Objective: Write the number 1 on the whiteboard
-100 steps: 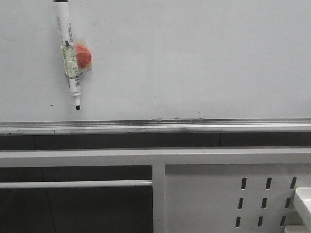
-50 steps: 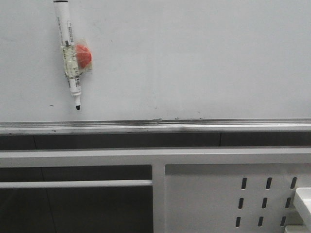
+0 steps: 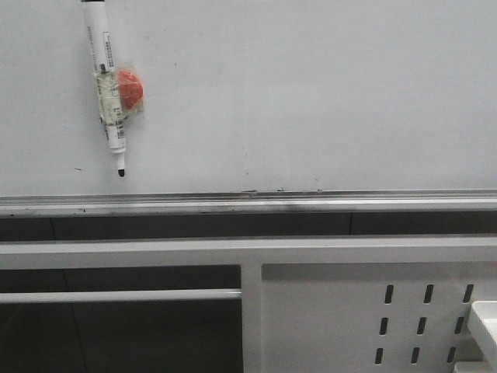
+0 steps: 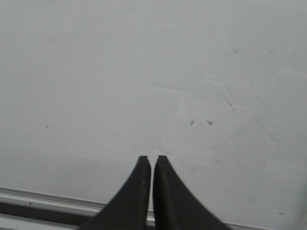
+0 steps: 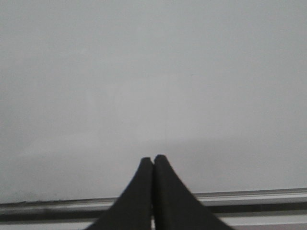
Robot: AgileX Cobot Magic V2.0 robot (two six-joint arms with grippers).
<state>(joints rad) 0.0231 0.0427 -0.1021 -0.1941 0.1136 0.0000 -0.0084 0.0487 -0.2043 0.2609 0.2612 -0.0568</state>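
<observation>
The whiteboard fills the upper half of the front view, with its silver ledge along the bottom. No number 1 stroke shows on it, only tiny specks. A black-tipped marker hangs tip down at the board's upper left, taped to a red magnet. Neither gripper shows in the front view. My left gripper is shut and empty, facing the board just above the ledge. My right gripper is shut and empty, facing bare board.
Below the ledge is a white frame with a slotted metal panel at lower right and a horizontal rail at lower left. A white object juts in at the right edge. Smudges mark the board.
The whole front view has shifted a few pixels to the left. Nothing on the board has changed.
</observation>
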